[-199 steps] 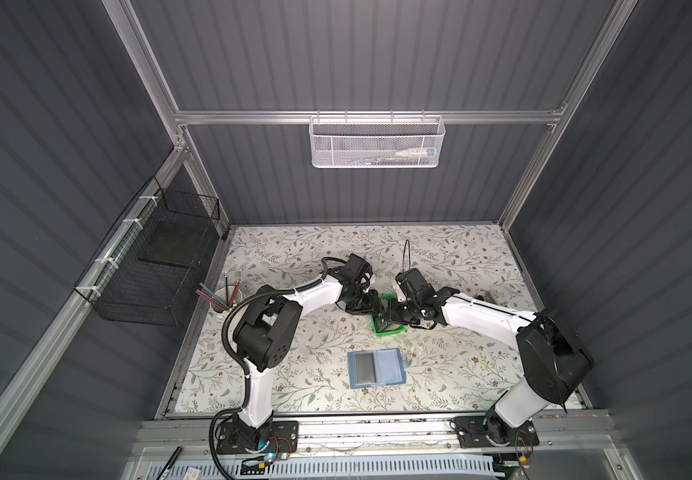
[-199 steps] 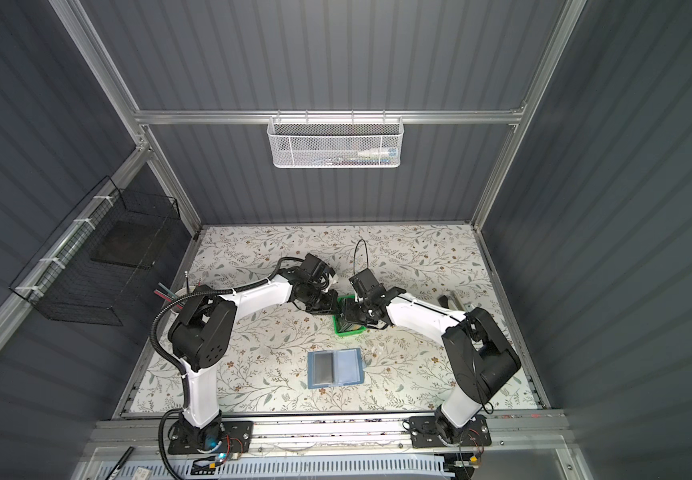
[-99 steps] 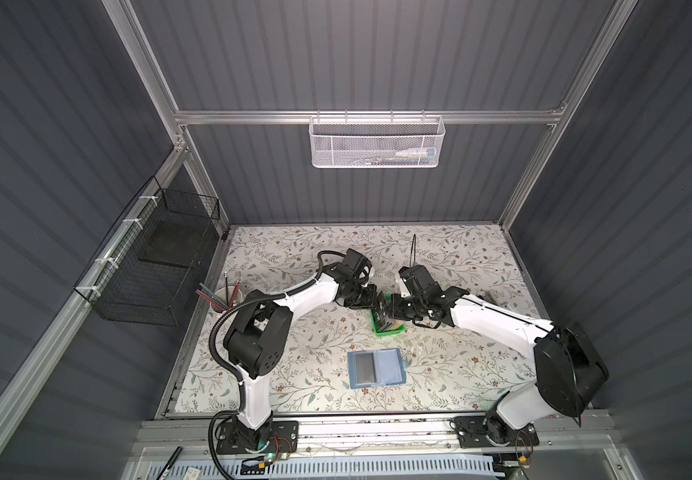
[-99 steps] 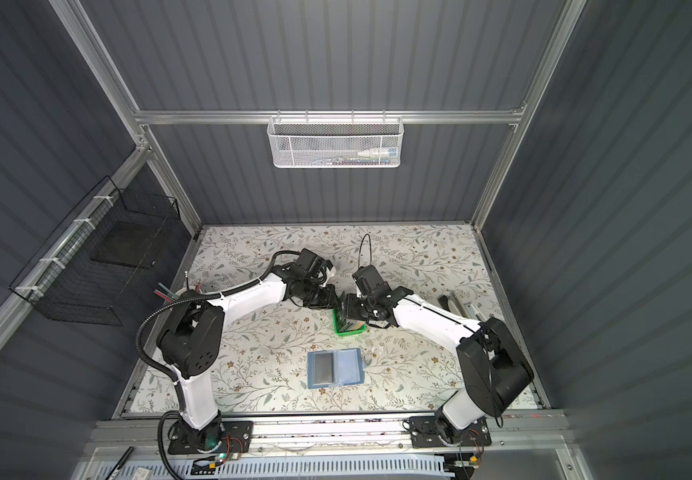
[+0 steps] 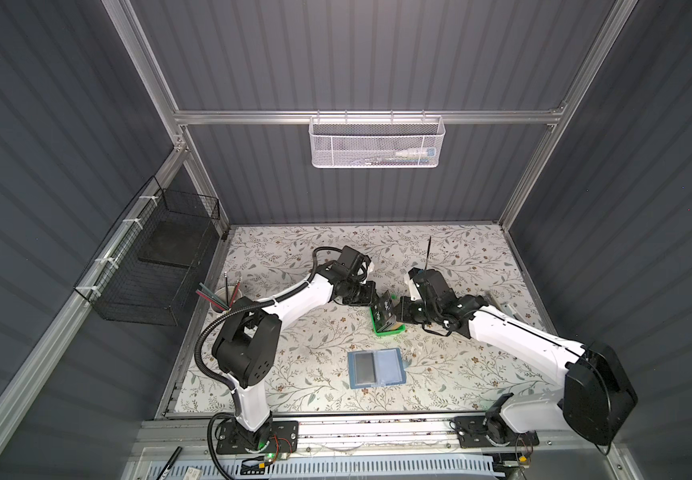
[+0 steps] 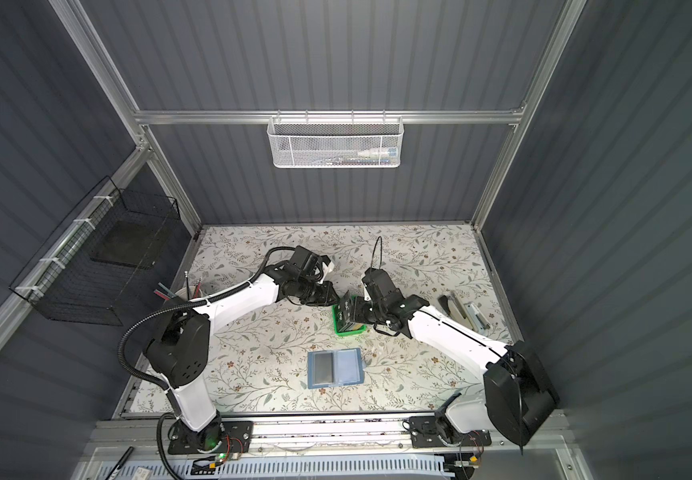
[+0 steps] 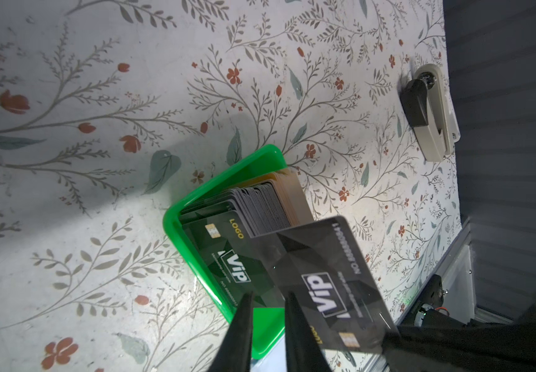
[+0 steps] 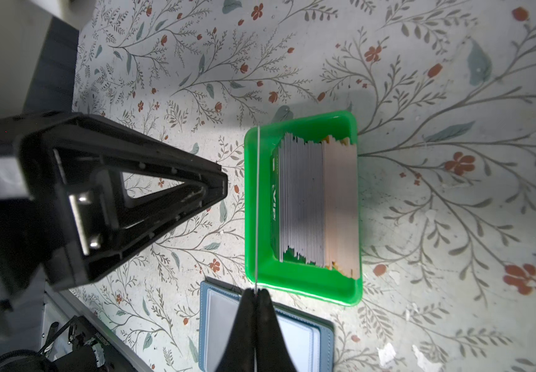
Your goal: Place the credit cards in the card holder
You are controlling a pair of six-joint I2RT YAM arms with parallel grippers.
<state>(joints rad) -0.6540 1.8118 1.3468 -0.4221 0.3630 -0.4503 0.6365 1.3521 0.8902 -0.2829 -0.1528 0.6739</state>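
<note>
The right jaws are pinched shut on one dark card (image 7: 324,283), gripped at the short end that carries the gold chip, so its long axis runs straight out from their tips. The left wrist view shows its printed face: "Vip" in a white box and a number line starting "NO" whose digits are too blurred to read. In the right wrist view the same card (image 8: 257,206) is only a thin pale line, edge-on, crossing the rim of the green tray (image 8: 308,286).

The left jaws stand slightly apart with nothing between them. Only the tray (image 7: 215,180) shows through the gap, and the held card passes just beside their tips. In both top views the two pairs of jaws face each other over the tray, with the card (image 5: 385,309) standing on edge between them, its white mark too small to read.

The remaining credit cards (image 8: 305,199) stand packed on edge in the tray beyond the right jaws' tips, a grey block and then a tan one. The front card (image 7: 224,254) reads "LOGO" in gold and "Vip".

The card holder (image 5: 375,368) lies open and flat on the table (image 5: 294,332), on the robot-base side of both jaws. One pocket looks dark grey and the other pale blue. In the right wrist view it (image 8: 298,341) lies under the right jaws.
</note>
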